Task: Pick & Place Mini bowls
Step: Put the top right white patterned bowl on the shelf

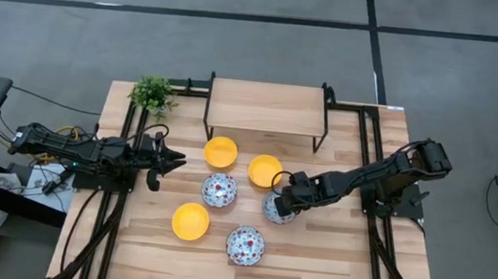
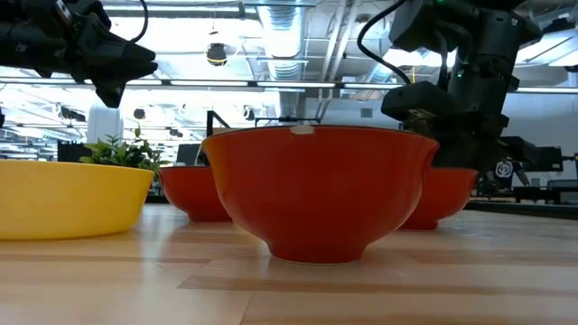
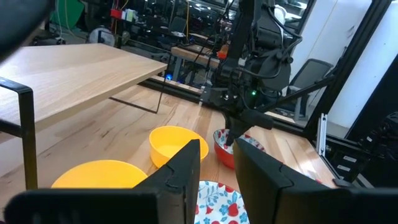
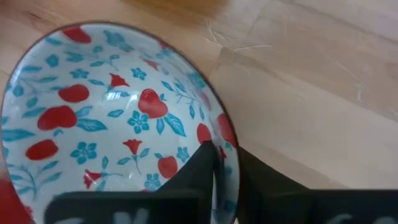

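Right gripper (image 4: 225,171): was reached low to the table's middle and pinched on the rim of a floral bowl (image 4: 112,118).
Left gripper (image 1: 177,158): was held above the table, fingers partly apart, nothing held.
Table (image 1: 329,257): pale wood, six mini bowls (image 1: 191,221) set near the middle.

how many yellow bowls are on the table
3. One yellow bowl sits in front of the wooden shelf, a second just right of it, and the third nearer the table's front, left of centre. None looks hidden.
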